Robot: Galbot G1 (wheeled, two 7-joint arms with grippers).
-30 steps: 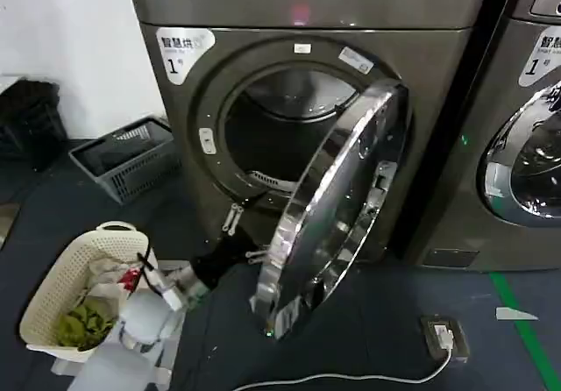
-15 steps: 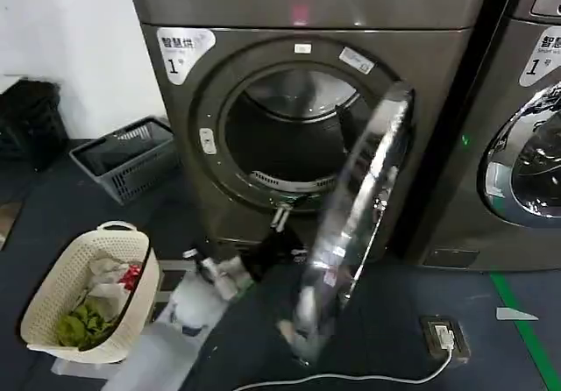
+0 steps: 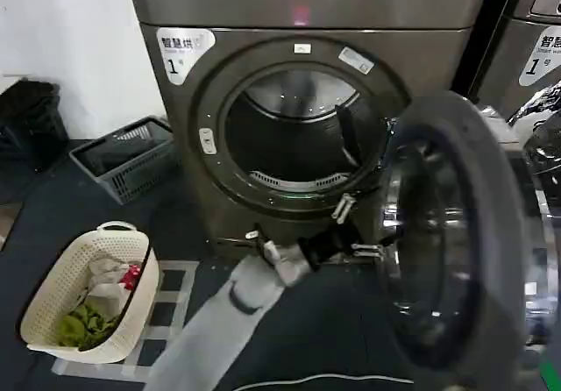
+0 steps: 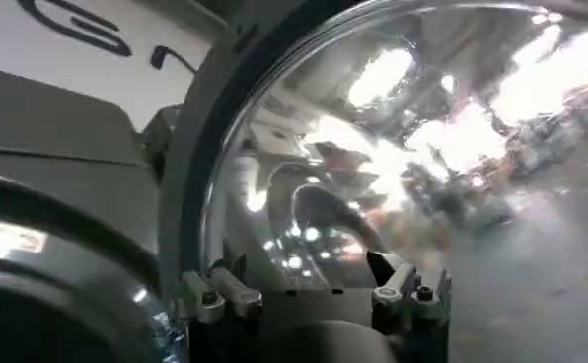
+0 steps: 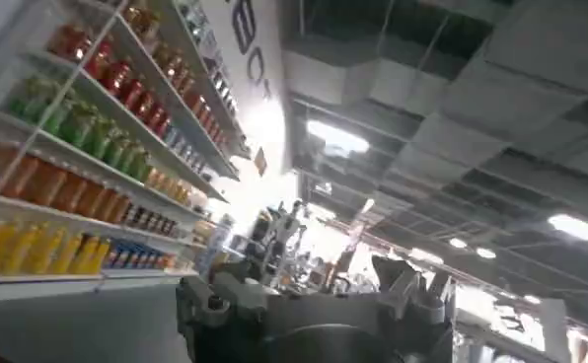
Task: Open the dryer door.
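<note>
The dryer door (image 3: 487,200) stands swung wide to the right, its grey plastic inner face and dark glass bowl (image 3: 421,242) turned toward me. The round drum opening (image 3: 294,137) is uncovered. My left gripper (image 3: 354,230) reaches in low from the left, just at the door's near edge, below the opening's right side. Its jaws are spread and hold nothing. In the left wrist view the left gripper (image 4: 309,288) faces the door's bulging glass (image 4: 393,168) close ahead. My right gripper (image 5: 309,286) is open and empty, pointing up at a ceiling and shelves.
A cream laundry basket (image 3: 54,279) with clothes stands on the floor at the left. A grey crate (image 3: 123,159) sits beside the machine. The neighbouring machine (image 3: 526,58) is behind the open door. A white cable (image 3: 316,378) lies on the floor.
The door has swung from half open to wide open toward the right. My left arm has followed it rightward, from below the drum opening's left side to below its right side.
</note>
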